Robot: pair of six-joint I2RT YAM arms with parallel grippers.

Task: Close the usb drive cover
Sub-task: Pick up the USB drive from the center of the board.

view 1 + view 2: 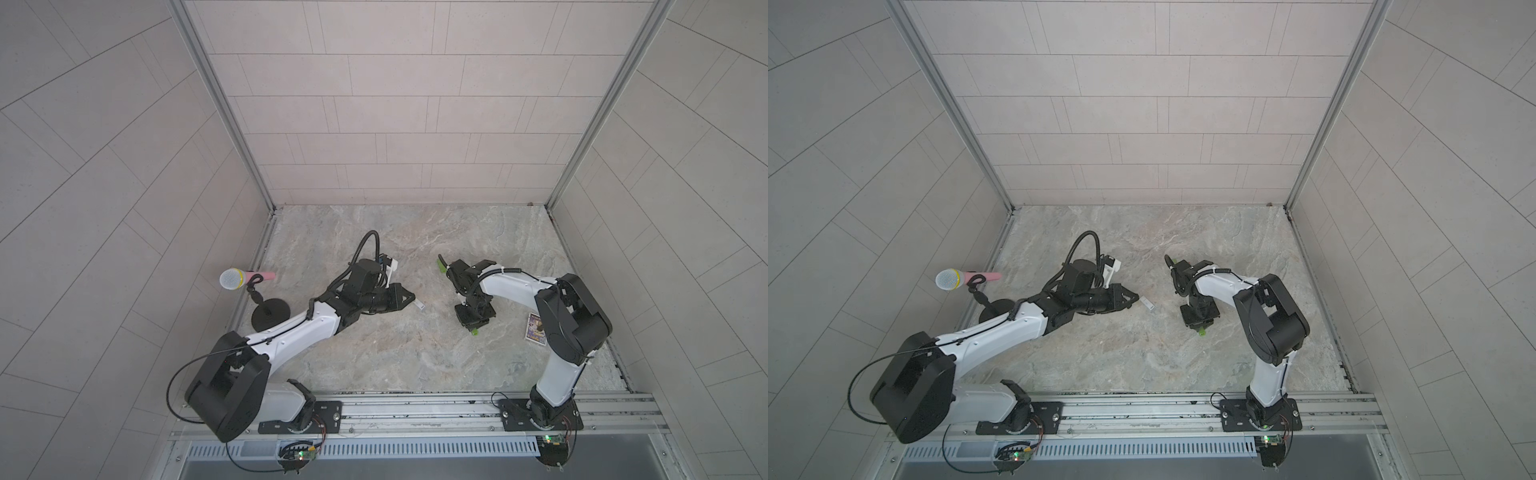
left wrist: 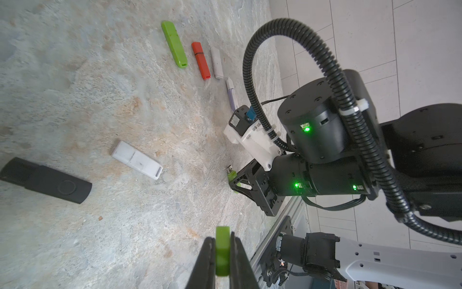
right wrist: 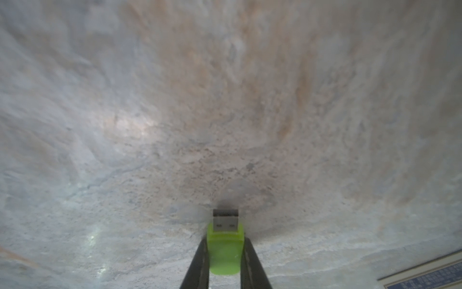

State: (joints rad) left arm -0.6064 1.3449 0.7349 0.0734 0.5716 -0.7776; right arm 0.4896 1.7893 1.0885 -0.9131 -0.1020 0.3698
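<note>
In the left wrist view my left gripper (image 2: 222,237) is shut on a small green usb drive cover (image 2: 222,250), held edge-on between the fingers. My right gripper (image 3: 225,240) is shut on the green usb drive (image 3: 225,247), whose bare metal plug (image 3: 225,220) points toward the back, along the stone table close below. The left wrist view also shows that drive (image 2: 231,174) in the right gripper, well apart from the cover. In both top views the left gripper (image 1: 409,297) points right toward the right gripper (image 1: 475,328), with a gap between them.
Loose drives lie on the table: white (image 2: 137,160), black (image 2: 46,180), long green (image 2: 174,43), red (image 2: 200,60), pale (image 2: 217,62) and lilac (image 2: 231,93). A microphone on a stand (image 1: 232,279) is at the left wall. A printed card (image 1: 536,328) lies right.
</note>
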